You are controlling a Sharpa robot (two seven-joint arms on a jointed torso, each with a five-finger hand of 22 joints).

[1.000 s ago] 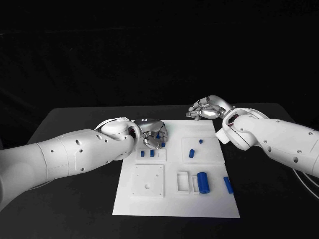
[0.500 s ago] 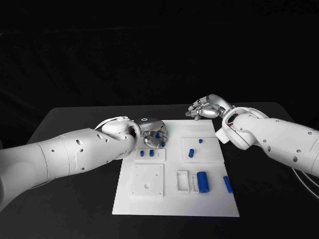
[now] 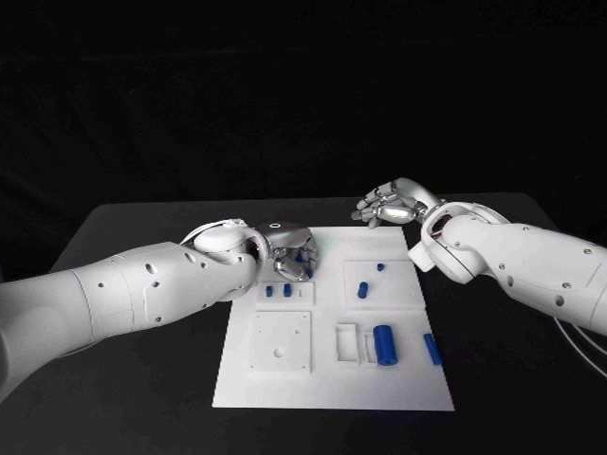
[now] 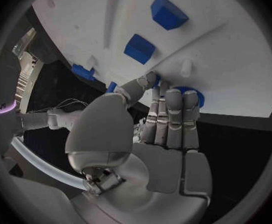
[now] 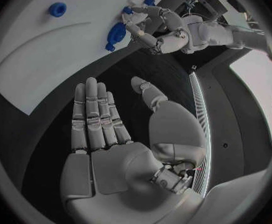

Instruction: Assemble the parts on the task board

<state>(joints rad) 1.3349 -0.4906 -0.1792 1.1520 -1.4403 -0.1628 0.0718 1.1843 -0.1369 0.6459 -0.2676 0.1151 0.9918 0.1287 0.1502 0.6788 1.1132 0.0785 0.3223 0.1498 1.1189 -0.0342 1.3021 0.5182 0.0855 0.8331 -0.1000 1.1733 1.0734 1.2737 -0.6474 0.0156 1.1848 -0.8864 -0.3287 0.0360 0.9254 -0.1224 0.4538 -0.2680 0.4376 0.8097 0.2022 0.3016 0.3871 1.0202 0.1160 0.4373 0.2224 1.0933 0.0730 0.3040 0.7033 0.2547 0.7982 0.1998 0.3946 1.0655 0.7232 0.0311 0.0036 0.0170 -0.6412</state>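
Note:
The white task board [image 3: 334,379] lies in the middle of the black table. My left hand [image 3: 287,251] is over its far-left section, and its thumb and fingers [image 4: 167,119] hold a blue round part [image 4: 195,95] against the board. The right wrist view shows that blue round part [image 5: 116,35] in the left hand [image 5: 167,32]. Two small blue blocks [image 3: 278,292] stand just nearer than the hand. My right hand [image 3: 396,204] hovers beyond the board's far-right corner, fingers straight, thumb apart, holding nothing.
On the board's right half lie a blue peg [image 3: 364,290], a small blue piece [image 3: 381,268], a large blue cylinder [image 3: 384,345] and a blue bar [image 3: 432,350]. A white frame [image 3: 347,343] and a square white plate [image 3: 281,343] sit nearer me. A blue ring [image 5: 57,8] is on the board.
The left hand has stayed where it was with the part. The right hand has hardly moved.

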